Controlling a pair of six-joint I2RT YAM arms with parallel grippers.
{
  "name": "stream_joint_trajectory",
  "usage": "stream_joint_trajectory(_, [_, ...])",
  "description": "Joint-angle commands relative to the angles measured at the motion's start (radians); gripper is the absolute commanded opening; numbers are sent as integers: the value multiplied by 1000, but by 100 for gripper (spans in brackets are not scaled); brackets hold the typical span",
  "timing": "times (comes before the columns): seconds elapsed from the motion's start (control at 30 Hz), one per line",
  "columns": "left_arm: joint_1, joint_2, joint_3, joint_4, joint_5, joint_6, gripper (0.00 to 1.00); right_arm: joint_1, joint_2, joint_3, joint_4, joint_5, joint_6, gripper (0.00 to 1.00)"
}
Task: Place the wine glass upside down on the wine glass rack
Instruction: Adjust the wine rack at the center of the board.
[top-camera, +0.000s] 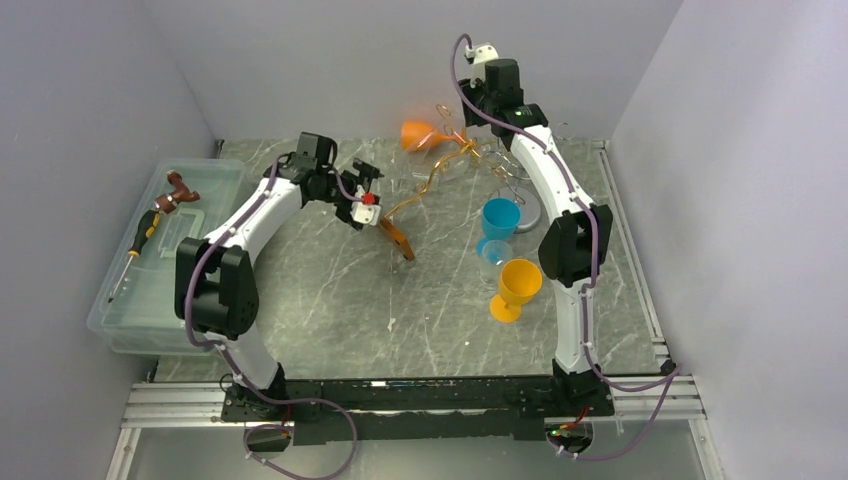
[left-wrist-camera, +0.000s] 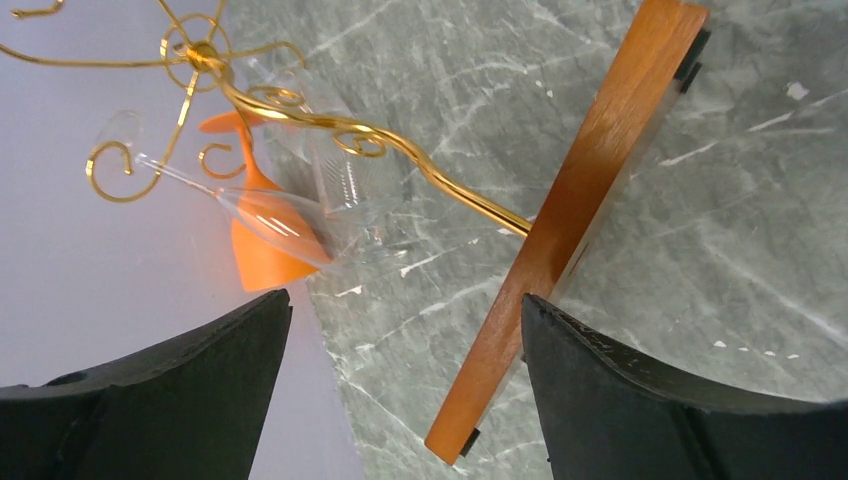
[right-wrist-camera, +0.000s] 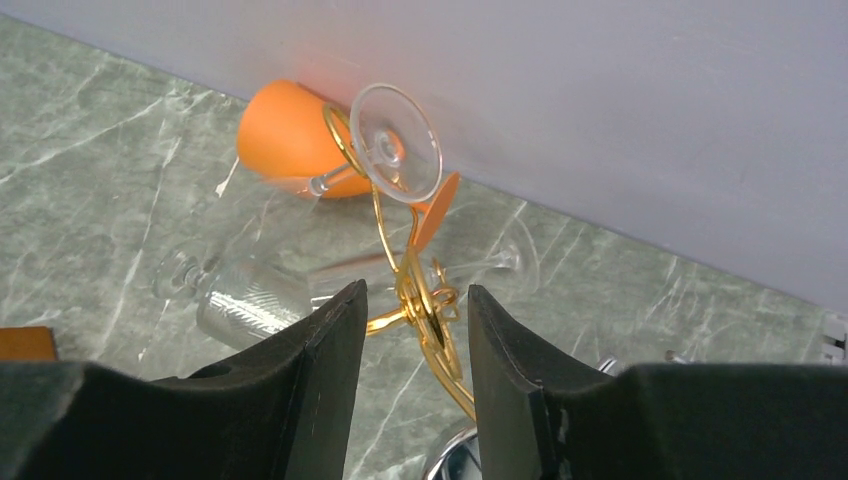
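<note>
The wine glass rack (top-camera: 432, 178) lay tipped on the tabletop (top-camera: 330, 300). A clear wine glass (left-wrist-camera: 280, 225) lay by its top, at 1 o'clock from its wooden base (left-wrist-camera: 570, 220). The left claw (left-wrist-camera: 405, 300) gaped wide and the right claw (right-wrist-camera: 415, 290) narrow, both empty.

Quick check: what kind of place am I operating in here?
Likely a lab robot test cell, not a kitchen: plain grey walls box in a marble-patterned table, an aluminium rail carries the arm bases, and a plastic bin holds tools.
</note>
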Motion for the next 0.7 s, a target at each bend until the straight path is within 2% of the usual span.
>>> stream_joint_trajectory(0.0, [-4,54,78,-122,-6,114,90,-6,-14,-1,69,39,-42,43])
stream_joint_trajectory(0.1, [-4,91,117,-191,-24,155,90,-6,0,3,65,36,-49,40])
stream_joint_trajectory(0.23, [-4,128,152,-235,-43,168,88,-6,13,4,47,21,-52,27])
stream_joint_trajectory(0.37, [-5,145,157,-256,-50,203,87,-6,12,-13,41,10,-58,21])
stream_joint_trajectory(0.43, [-7,147,150,-258,-53,215,87,-6,10,-18,38,5,-64,20])
stream_joint_trajectory(0.57, [-10,151,147,-253,-51,218,87,-6,3,-36,40,1,-73,31])
stream_joint_trajectory(0.6, [-10,152,147,-252,-52,220,87,-5,2,-39,40,0,-75,31])
stream_joint_trajectory(0.67, [-10,153,146,-251,-52,222,86,-5,2,-40,41,-2,-73,22])
